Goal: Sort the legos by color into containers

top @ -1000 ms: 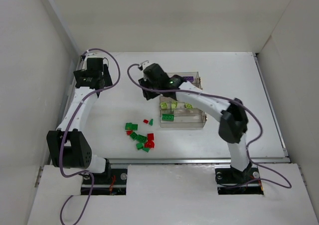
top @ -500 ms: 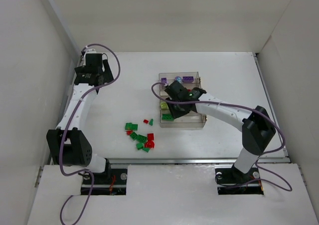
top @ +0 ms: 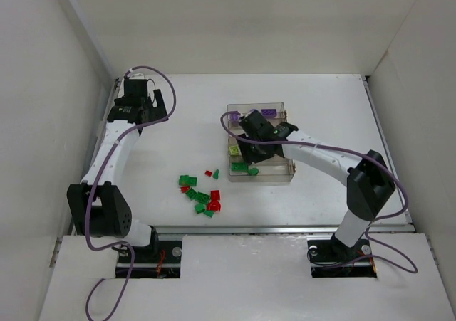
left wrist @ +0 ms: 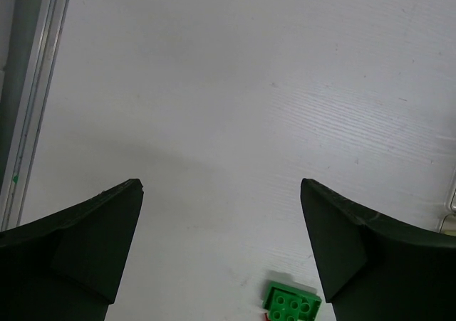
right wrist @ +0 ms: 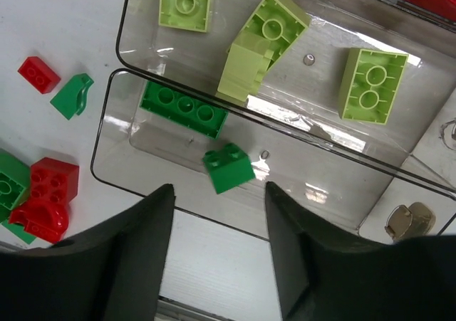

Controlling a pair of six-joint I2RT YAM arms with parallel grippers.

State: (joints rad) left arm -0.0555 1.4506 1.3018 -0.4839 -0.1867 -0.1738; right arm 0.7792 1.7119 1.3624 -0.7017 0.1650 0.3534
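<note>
My right gripper (right wrist: 219, 189) hangs open over the near compartment of the clear tray (right wrist: 320, 179). A small dark green brick (right wrist: 228, 168) lies tilted in that compartment just past the fingertips, free of them, beside a long dark green brick (right wrist: 184, 109). The adjacent compartment holds lime bricks (right wrist: 260, 40). In the top view the right gripper (top: 256, 149) covers the tray's middle (top: 292, 166); purple bricks (top: 268, 112) sit at its far end. My left gripper (top: 144, 104) is far left, open and empty (left wrist: 221, 186), with one green brick (left wrist: 292, 304) below it.
A loose heap of dark green and red bricks (top: 201, 194) lies on the table left of the tray; red bricks (right wrist: 50, 193) and a green piece (right wrist: 71, 97) show beside the tray wall. An aluminium rail (left wrist: 35, 86) runs along the table's left edge.
The right gripper swung from beyond the tray's far-left corner to over its near compartment and opened; the small green brick now lies in the tray. The left gripper shifted slightly.
</note>
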